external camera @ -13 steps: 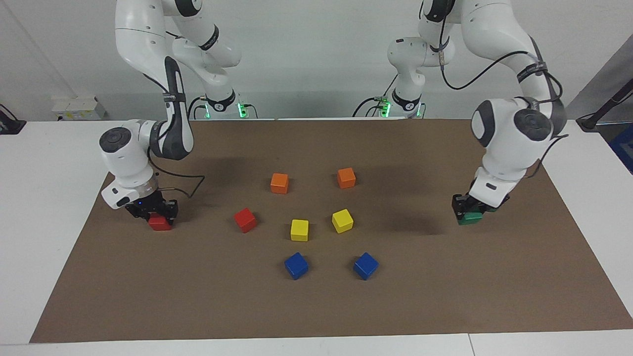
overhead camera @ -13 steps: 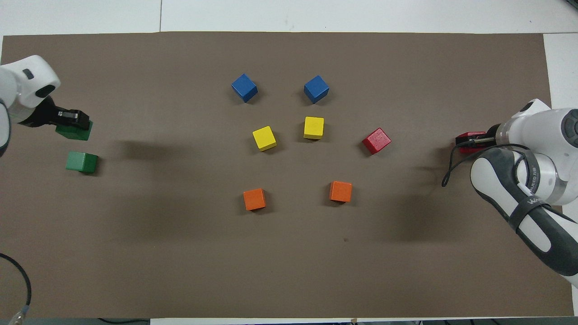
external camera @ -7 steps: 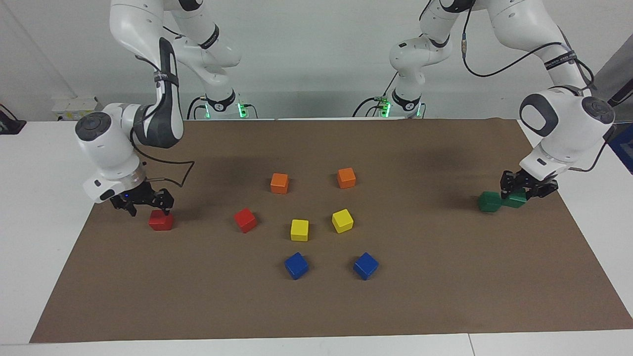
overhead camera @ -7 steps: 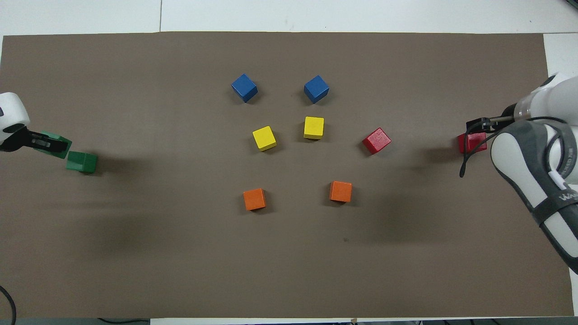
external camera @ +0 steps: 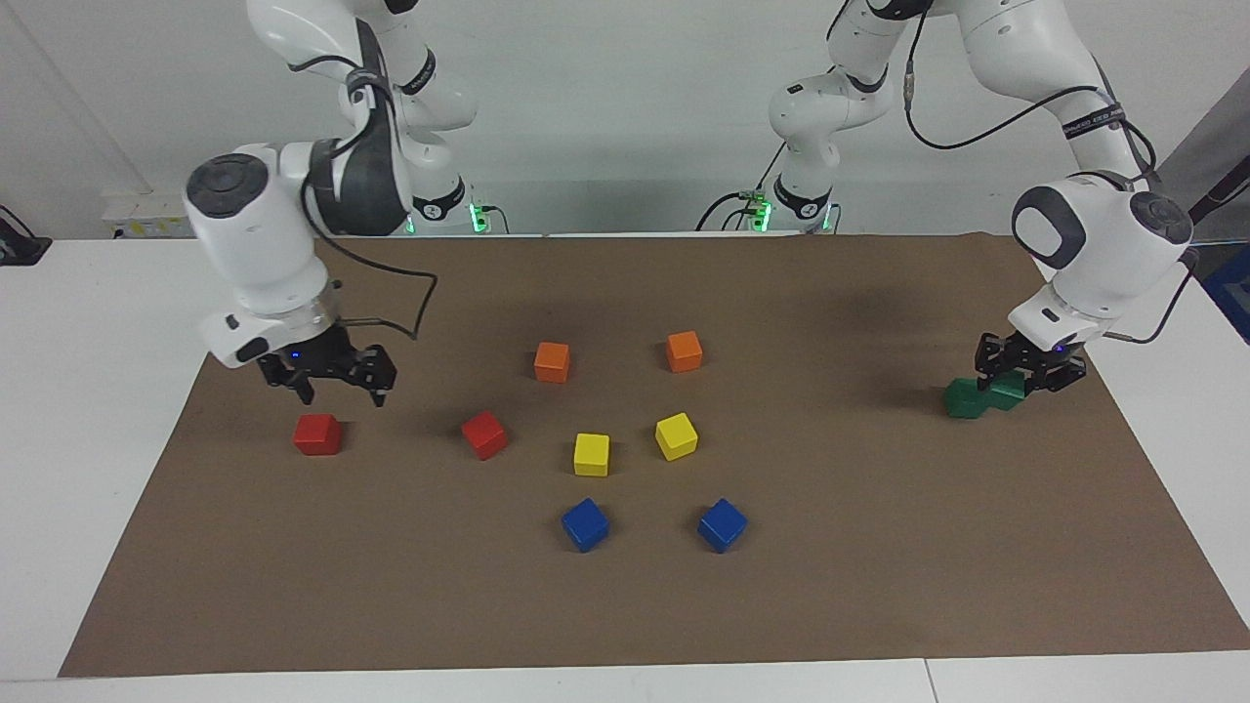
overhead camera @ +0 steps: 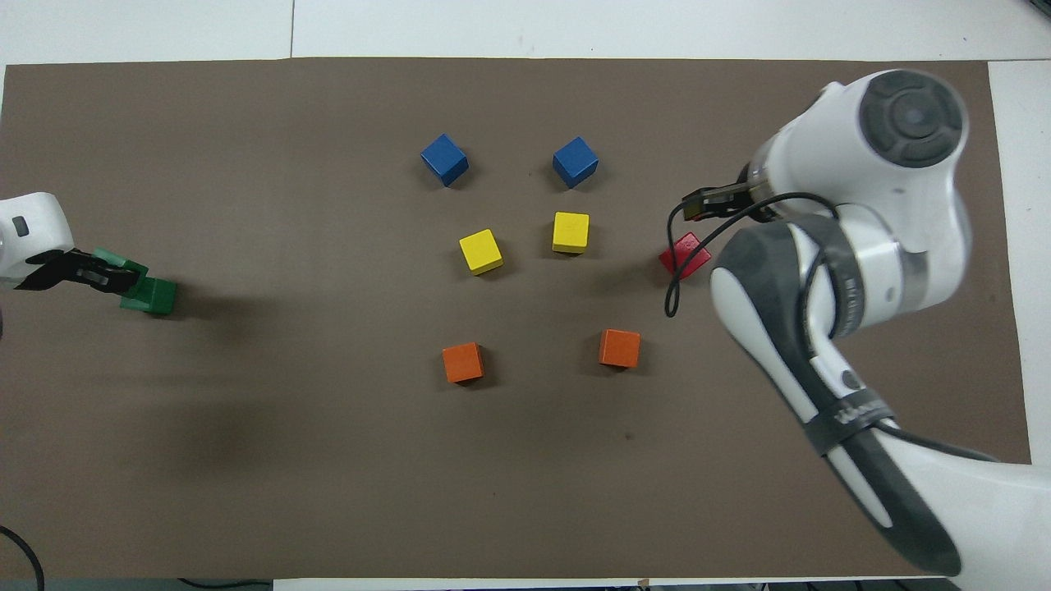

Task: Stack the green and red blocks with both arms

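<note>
Two red blocks lie on the brown mat (external camera: 879, 586), one toward the right arm's end (external camera: 317, 434) and one nearer the middle (external camera: 484, 434) (overhead camera: 684, 254). My right gripper (external camera: 342, 389) (overhead camera: 704, 203) is open and empty, raised over the mat between them. The end red block is hidden under the right arm in the overhead view. My left gripper (external camera: 1027, 369) (overhead camera: 86, 275) is shut on a green block (external camera: 1011, 388) (overhead camera: 111, 263), held well above the mat close to the second green block (external camera: 964, 399) (overhead camera: 152, 296), which lies at the left arm's end.
Two orange cubes (external camera: 552, 361) (external camera: 684, 351), two yellow cubes (external camera: 591, 454) (external camera: 676, 435) and two blue cubes (external camera: 585, 524) (external camera: 723, 524) lie in pairs in the middle of the mat. White table surrounds the mat.
My right gripper let go of the end red block, rose and moved toward the middle. My left gripper carried its green block up beside the other green block.
</note>
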### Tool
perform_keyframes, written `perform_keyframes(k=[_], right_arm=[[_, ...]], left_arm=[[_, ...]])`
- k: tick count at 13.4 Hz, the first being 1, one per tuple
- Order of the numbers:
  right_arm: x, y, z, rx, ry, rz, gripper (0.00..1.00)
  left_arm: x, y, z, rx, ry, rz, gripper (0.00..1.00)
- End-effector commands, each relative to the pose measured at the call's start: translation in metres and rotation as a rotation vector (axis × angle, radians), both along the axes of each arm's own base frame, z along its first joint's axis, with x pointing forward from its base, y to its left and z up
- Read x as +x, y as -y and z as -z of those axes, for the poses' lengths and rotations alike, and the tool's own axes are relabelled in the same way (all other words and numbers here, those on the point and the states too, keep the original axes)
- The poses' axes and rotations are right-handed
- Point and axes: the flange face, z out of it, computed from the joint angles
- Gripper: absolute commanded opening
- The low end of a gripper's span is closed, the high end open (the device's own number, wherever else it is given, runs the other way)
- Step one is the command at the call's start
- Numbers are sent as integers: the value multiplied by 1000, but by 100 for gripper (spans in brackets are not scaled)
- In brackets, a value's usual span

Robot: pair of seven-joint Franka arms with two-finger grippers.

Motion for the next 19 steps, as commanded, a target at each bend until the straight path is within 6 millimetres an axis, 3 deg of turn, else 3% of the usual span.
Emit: perform_keyframes(k=[1,4,7,12,13,14,15,16,19], right_arm=[[-9,-7,23,-30,36,-260,100],[-17,1,37,-70,50,-549,100],[-13,3,45,-70,56,-555,100],[-16,2,77,-60,12,-515,100],[-17,3,84,-60,0,-514,100],[-18,3,88,-60,-3,-510,100],[-19,3,95,-57,-8,-495,100],[-20,3,99,-55,0,-490,100],[-23,4,113,-53,2,-491,100]], left_arm=[[-23,1,5,-25,34,-13,0],[-26,-8,4,-31,36,-33,0],[-27,-8,5,-30,33,-19,0],[-34,-7,11,-25,43,-20,0],[-35,-7,12,-23,46,-21,4],[-35,-7,13,-22,52,-21,37],[-35,-7,13,-21,53,-22,93],[-35,-7,13,-21,52,-18,100],[-33,-7,10,-21,51,-11,100]])
